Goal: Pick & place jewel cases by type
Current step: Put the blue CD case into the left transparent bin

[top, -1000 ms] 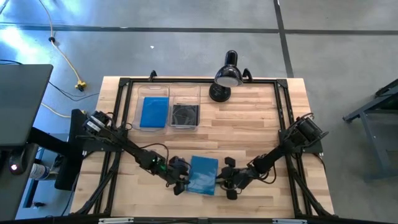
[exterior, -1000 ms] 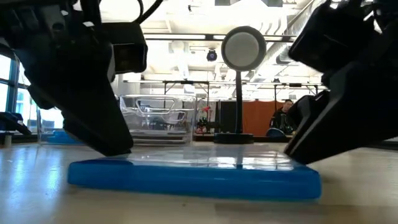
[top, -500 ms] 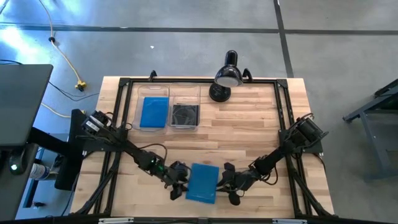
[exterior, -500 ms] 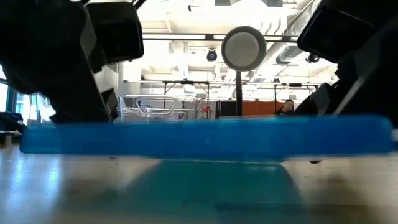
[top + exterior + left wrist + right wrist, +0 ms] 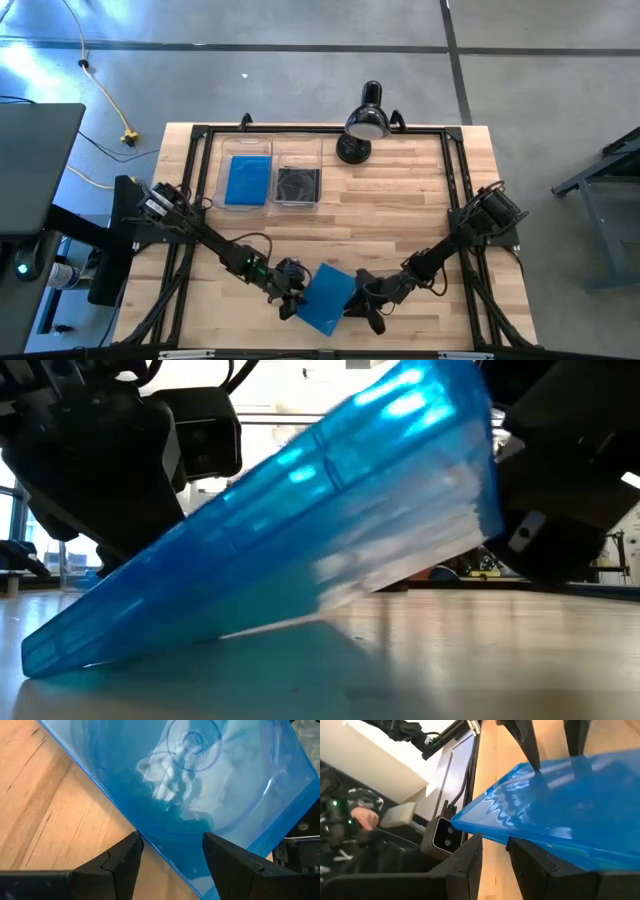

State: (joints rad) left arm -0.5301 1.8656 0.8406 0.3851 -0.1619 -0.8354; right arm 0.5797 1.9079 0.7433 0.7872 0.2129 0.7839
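A translucent blue jewel case [image 5: 325, 298] stands tilted near the table's front edge. Its right end [image 5: 470, 460] is raised and its low left corner [image 5: 40, 655] is down at the table top. My left gripper [image 5: 290, 300] is at its left side and my right gripper [image 5: 362, 300] at its right side. Both are open. In the left wrist view one finger [image 5: 220, 855] lies over the case's face and the other [image 5: 125, 860] stands just off its edge. Two clear bins at the far left hold blue cases [image 5: 247, 180] and dark cases [image 5: 298, 184]. My left gripper [image 5: 170, 840] straddles the case's low edge [image 5: 165, 851], coming level-to-down from the table's left; whether its fingers touch the case, I cannot tell. My right gripper [image 5: 495, 845] meets the case's raised edge [image 5: 520, 837] near a corner. That edge lies across both fingertips, with a gap between them. The fingers come from the table's right, slanting down. The case tilts down from there toward the left.
A black desk lamp [image 5: 362, 125] stands at the table's far edge, right of the bins. Bare wood lies between the bins and the tilted case, and right of the right arm [image 5: 470, 225].
The blue case lay flat on the table, then rose level between both grippers. It has now tipped, right end high and left corner down, and has turned about a little. My right gripper has rolled and risen slightly. Neither gripper's finger gap shows a change.
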